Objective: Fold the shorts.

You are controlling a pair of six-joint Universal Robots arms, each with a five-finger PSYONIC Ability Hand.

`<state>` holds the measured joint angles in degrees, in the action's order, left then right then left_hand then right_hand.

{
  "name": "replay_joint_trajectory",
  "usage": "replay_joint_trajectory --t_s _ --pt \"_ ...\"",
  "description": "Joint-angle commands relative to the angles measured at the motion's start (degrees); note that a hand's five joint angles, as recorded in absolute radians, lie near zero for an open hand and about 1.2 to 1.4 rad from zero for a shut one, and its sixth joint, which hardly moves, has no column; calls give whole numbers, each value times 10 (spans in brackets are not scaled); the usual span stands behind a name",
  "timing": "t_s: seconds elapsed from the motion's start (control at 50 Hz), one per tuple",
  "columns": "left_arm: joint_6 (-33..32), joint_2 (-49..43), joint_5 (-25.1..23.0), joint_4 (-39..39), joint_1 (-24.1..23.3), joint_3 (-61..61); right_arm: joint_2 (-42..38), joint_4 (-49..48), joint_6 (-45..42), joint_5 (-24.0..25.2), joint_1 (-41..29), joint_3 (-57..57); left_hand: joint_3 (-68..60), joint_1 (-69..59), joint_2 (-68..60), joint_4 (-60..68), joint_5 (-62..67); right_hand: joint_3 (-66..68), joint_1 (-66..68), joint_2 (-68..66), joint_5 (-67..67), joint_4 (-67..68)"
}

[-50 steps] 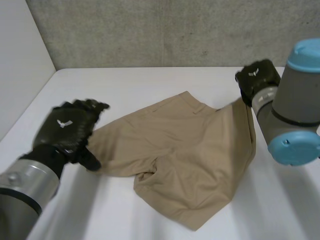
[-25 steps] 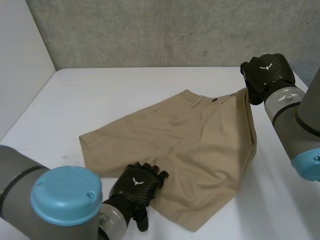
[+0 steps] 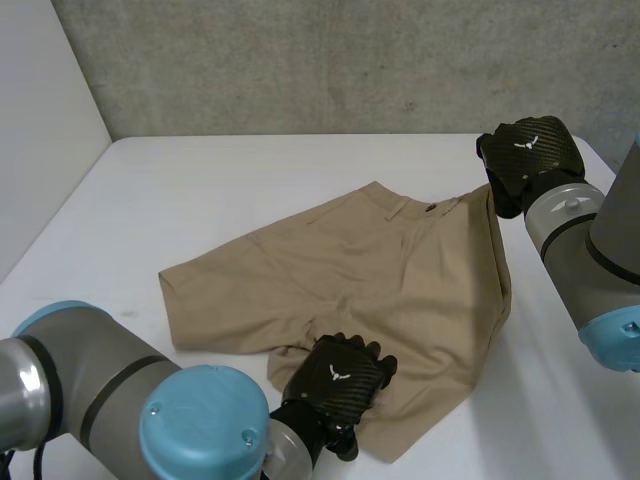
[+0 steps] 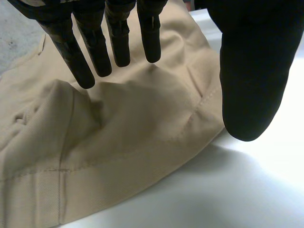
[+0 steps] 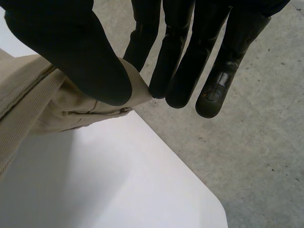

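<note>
We see the tan shorts (image 3: 380, 270) spread on the white table (image 3: 250, 170), one leg reaching toward the left arm's side and the other toward the near edge. Our left hand (image 3: 338, 385) sits over that near leg, by its hem. In the left wrist view its fingers (image 4: 118, 38) are straight and spread above the rumpled cloth; we cannot tell whether the tips touch it. The thumb (image 4: 251, 71) stands well apart, past the hem over bare table, so this hand grips nothing. Our right hand (image 3: 525, 155) is at the far right corner of the waistband, which is raised off the table. In the right wrist view its thumb (image 5: 71, 52) presses that corner against the fingers (image 5: 145, 23), pinching it.
</note>
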<state>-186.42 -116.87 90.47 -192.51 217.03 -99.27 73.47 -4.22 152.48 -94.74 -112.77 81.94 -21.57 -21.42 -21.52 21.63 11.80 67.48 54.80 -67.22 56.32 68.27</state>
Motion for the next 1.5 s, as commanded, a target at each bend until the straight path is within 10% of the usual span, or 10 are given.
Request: replay_joint_trajectory --t_s 0.02,0.34,0.48,0.6,0.76,0.98,1.22,1.28,1.5 --pt "0 -16 0 1 -2 16 -1 -1 -1 0 0 1 -51 -53 -52 51 49 125 252 -128 137 117" --pt "-1 -47 1 -1 -19 37 -5 -1 -3 0 0 2 -166 -167 -166 165 163 125 252 -128 137 117" --pt "-2 -42 13 -18 -13 44 -5 -1 -4 -1 2 1 -584 -586 -585 583 582 125 252 -128 137 117" --pt "-2 -9 37 -19 5 39 -4 6 -8 1 7 -1 -584 -586 -585 584 582 125 252 -128 137 117" --pt "-3 190 51 -13 145 -11 1 90 -118 1 4 7 -584 -586 -585 584 582 125 252 -128 137 117" --pt "-1 251 -86 21 338 -36 -4 175 -119 20 -60 23 -584 -586 -585 584 582 125 252 -128 137 117" --pt "-12 29 -100 0 356 58 -116 50 54 32 -78 -7 -584 -586 -585 584 582 125 252 -128 137 117" --pt "-13 -10 -98 -4 355 91 -135 29 65 26 -78 -20 -289 -291 -290 289 287 125 252 -128 137 117" --pt "-10 113 -42 5 346 43 -184 -6 76 -57 -77 -73 -156 -157 -156 155 153 125 252 -128 137 117"
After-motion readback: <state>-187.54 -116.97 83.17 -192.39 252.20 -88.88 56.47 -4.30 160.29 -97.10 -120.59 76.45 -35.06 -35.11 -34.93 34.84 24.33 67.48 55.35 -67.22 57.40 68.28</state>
